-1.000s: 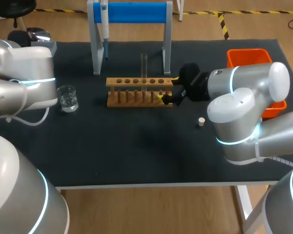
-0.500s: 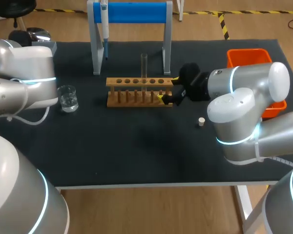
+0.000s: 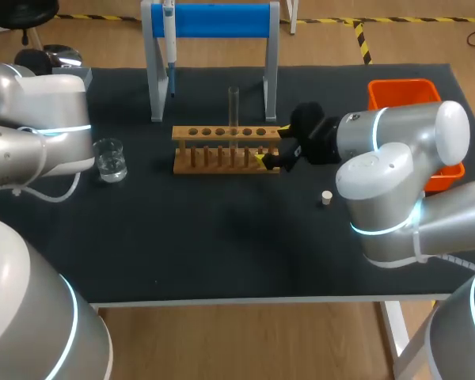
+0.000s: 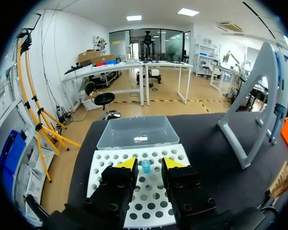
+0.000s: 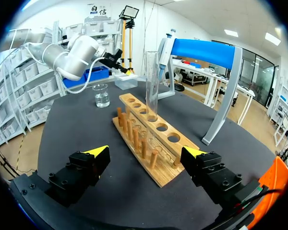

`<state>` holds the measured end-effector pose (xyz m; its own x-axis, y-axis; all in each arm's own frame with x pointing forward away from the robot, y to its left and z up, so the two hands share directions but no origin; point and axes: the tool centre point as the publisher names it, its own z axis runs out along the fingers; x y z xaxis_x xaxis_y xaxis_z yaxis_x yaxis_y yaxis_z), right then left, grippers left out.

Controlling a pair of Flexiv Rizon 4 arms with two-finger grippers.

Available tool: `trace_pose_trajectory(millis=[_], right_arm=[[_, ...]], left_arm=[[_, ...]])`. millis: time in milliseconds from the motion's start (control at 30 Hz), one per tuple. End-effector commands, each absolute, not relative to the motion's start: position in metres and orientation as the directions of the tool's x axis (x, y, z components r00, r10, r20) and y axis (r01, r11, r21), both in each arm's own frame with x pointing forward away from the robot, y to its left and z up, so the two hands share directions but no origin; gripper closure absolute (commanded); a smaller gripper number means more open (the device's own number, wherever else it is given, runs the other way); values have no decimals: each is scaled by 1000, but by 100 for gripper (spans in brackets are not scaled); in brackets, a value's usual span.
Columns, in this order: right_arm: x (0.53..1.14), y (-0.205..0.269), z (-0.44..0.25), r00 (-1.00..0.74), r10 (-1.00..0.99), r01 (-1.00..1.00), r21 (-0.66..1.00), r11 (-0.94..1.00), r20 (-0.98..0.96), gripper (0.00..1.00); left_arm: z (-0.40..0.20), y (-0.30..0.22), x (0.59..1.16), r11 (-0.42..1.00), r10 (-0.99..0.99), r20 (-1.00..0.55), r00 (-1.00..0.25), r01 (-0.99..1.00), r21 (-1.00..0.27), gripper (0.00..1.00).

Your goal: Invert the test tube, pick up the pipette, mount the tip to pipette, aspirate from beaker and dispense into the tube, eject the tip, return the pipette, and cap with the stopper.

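A clear test tube (image 3: 233, 107) stands upright in the wooden rack (image 3: 226, 148), also seen as the tube (image 5: 151, 86) in the rack (image 5: 151, 143). My right gripper (image 3: 269, 158) sits wide open at the rack's right end; in its wrist view the gripper (image 5: 146, 152) has the rack's end between its spread fingers, untouched. The pipette (image 3: 169, 39) hangs on the blue stand (image 3: 210, 22). My left gripper (image 4: 146, 164) hovers over the white tip rack (image 4: 139, 201), open, with a blue tip (image 4: 146, 166) between its fingers with a gap on each side. The stopper (image 3: 326, 197) lies on the mat.
A glass beaker (image 3: 109, 159) with water stands left of the rack. An orange bin (image 3: 404, 93) sits at the far right. A clear box (image 4: 137, 132) lies just beyond the tip rack. The stand's grey leg (image 4: 257, 100) rises to the left gripper's right.
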<state>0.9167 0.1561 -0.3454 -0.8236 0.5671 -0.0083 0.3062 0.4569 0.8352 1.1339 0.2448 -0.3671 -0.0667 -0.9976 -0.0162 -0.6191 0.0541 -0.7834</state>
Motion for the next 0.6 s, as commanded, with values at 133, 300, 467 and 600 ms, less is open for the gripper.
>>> trace_pose_trajectory(millis=[133, 300, 467, 600], right_arm=[[917, 156, -345, -824, 566, 307, 835, 457, -7, 0], [917, 156, -345, -824, 566, 307, 835, 457, -7, 0], [917, 156, -345, -824, 566, 307, 835, 457, -7, 0], [917, 156, -345, -824, 566, 307, 835, 457, -7, 0]], left_arm=[[-372, 246, 1138, 55, -998, -19, -65, -617, -785, 70], [-372, 247, 1139, 55, -998, -19, -65, -618, -785, 73], [-373, 247, 1139, 58, -998, -21, -67, -619, -783, 83], [-373, 247, 1139, 59, -997, -22, -67, -620, -783, 91]])
